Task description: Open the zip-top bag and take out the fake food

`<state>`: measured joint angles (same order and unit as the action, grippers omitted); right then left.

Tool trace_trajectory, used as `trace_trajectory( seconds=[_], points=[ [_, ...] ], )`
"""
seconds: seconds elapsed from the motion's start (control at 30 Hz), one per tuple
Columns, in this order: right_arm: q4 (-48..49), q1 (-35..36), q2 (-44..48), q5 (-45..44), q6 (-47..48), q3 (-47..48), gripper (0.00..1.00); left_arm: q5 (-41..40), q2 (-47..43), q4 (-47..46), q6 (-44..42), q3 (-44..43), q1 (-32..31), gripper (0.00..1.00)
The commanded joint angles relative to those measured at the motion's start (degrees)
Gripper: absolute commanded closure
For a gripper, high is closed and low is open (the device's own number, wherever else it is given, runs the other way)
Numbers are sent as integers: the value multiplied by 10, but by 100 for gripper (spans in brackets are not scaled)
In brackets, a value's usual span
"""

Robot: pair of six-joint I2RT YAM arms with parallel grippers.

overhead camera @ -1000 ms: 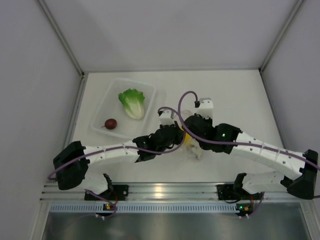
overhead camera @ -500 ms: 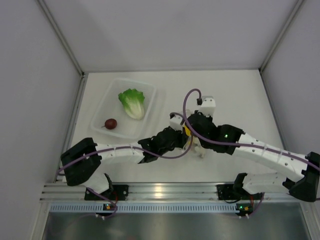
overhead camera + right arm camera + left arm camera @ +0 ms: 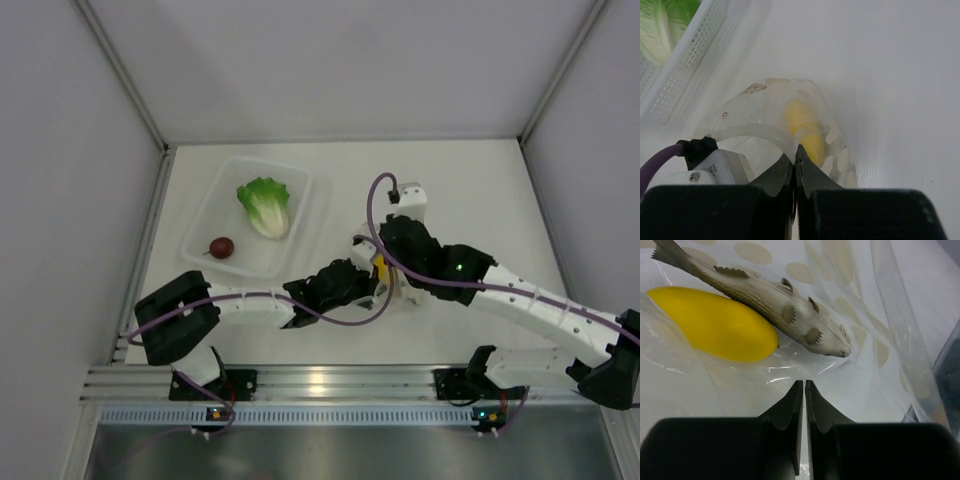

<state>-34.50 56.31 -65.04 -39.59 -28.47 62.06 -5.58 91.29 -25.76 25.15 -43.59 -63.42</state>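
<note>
Both arms meet mid-table over the bag [image 3: 865,340]. My left gripper [image 3: 803,385] is shut but empty, reaching in at its open mouth, and my right gripper [image 3: 795,150] is clamped shut on the rim. I judge the bag already open: next I reach in for the food with my left gripper, gently, so neither slips. Count: one bag with two pieces inside, a yellow piece [image 3: 715,325] and a fish [image 3: 775,302]; one tray [image 3: 200,240] holding one lettuce [image 3: 264,205] and one red fruit [image 3: 221,247]
</note>
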Motion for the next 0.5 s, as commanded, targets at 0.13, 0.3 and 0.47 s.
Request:
trace_trajectory(
  seconds=[0.13,0.3,0.47],
  points=[
    [102,-8,47,58,52,-1,100,-42,18,20,-6,-18,7,79],
    [106,-7,76,72,46,-36,100,-52,37,48,63,-40,37,71],
    [101,-7,90,83,18,-73,100,-91,47,61,119,-63,49,67]
  ],
)
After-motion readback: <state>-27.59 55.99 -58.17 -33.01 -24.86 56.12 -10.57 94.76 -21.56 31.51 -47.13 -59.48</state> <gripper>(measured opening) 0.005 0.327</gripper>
